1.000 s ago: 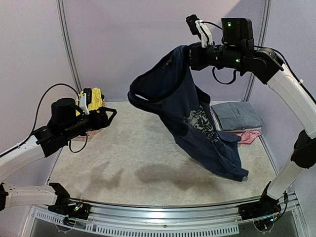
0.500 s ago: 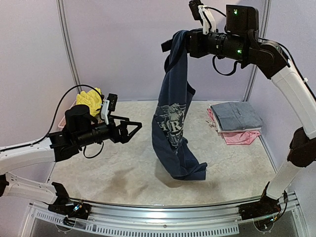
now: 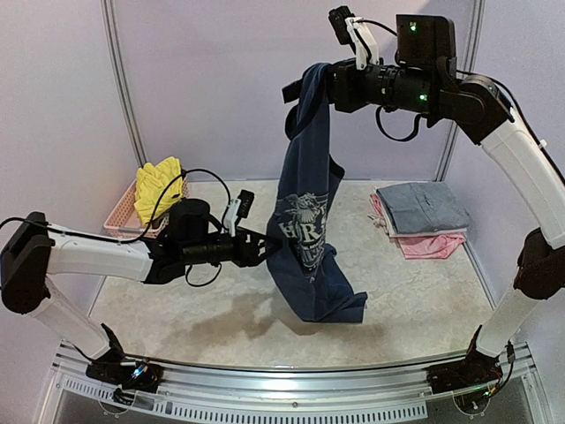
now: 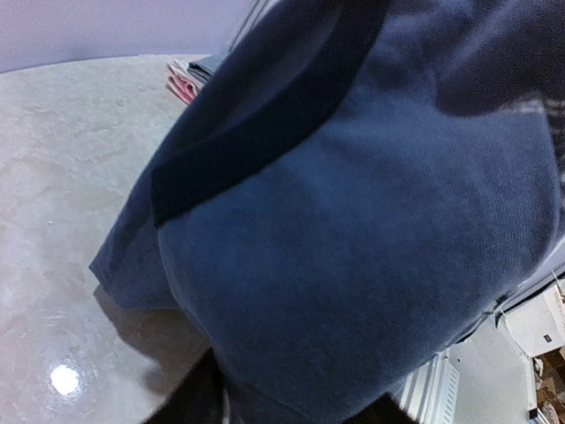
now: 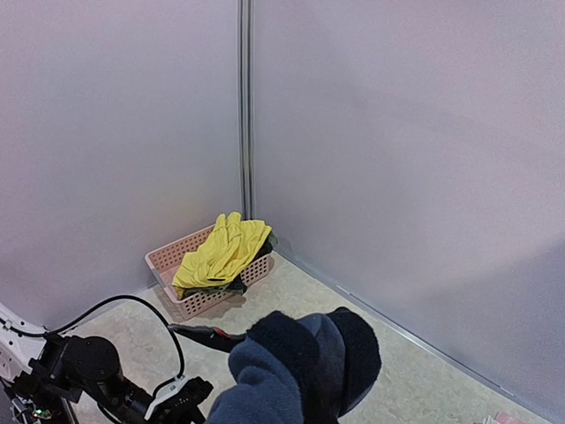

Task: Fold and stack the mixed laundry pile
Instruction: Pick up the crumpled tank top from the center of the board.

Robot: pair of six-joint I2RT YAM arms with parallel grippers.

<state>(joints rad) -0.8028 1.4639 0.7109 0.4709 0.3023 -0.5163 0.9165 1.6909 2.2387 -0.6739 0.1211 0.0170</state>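
Hanging high from the right gripper [image 3: 327, 84], pinched tight on its top edge, the navy blue top [image 3: 307, 221] drapes toward the table [image 3: 177, 309]; the left gripper [image 3: 267, 251] presses into its lower left side, fingers buried in cloth, their spread unreadable.

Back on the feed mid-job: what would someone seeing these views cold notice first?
First, the navy blue top hanging full length from the raised right tool, its lower end down at the table's middle. Then the left tool reaching in low against the top's printed part, cloth filling the left wrist view. At the sides: a yellow garment in the pink basket, back left, and a folded grey-on-pink stack, right.
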